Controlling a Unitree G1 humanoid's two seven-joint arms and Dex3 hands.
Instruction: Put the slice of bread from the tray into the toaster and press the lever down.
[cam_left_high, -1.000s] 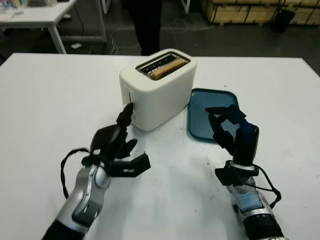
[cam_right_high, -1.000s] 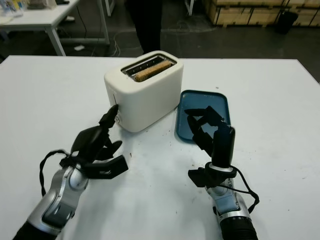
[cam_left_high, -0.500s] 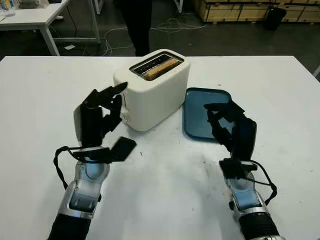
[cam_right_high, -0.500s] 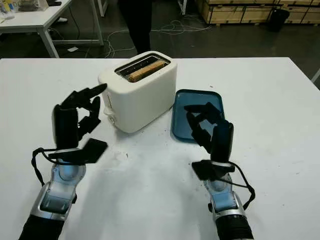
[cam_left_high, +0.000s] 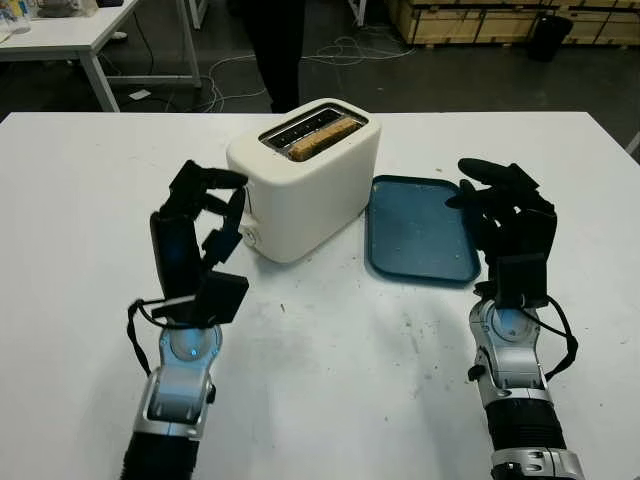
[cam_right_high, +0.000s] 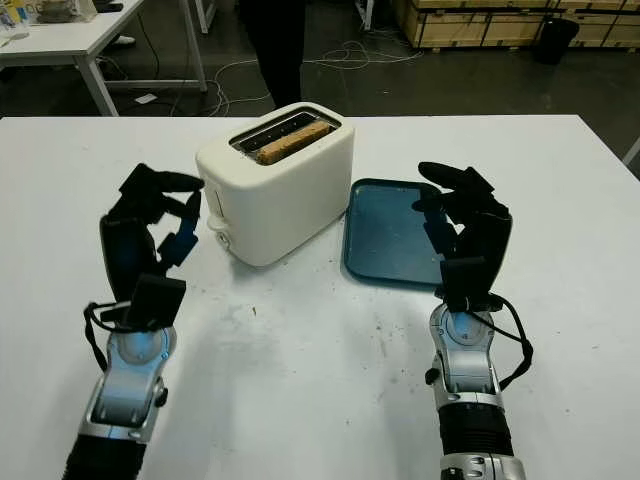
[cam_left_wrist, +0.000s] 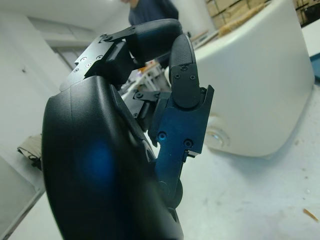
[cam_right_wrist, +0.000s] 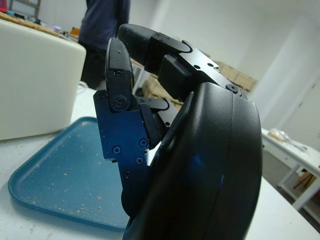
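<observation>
No brand, label or writing could be read on the white toaster (cam_left_high: 305, 180), which stood at the table's (cam_left_high: 320, 400) centre, toward 12 o'clock, with the slice of bread (cam_left_high: 320, 137) seated in its slot, its brown top edge level with the opening. The blue tray (cam_left_high: 420, 228) lay just beside the toaster at 3 o'clock, dusted with crumbs and carrying no bread. The left hand (cam_left_high: 196, 235) stood raised upright off the table at the toaster's 9 o'clock, near the end face with its round knob (cam_left_wrist: 217, 136), fingers curled inward and gripping nothing. The right hand (cam_left_high: 508, 228) stood likewise upright over the tray's 3 o'clock edge, fingers curled forward, also holding nothing. A person (cam_left_high: 272, 40) in dark clothing stood beyond the table at 12 o'clock.
</observation>
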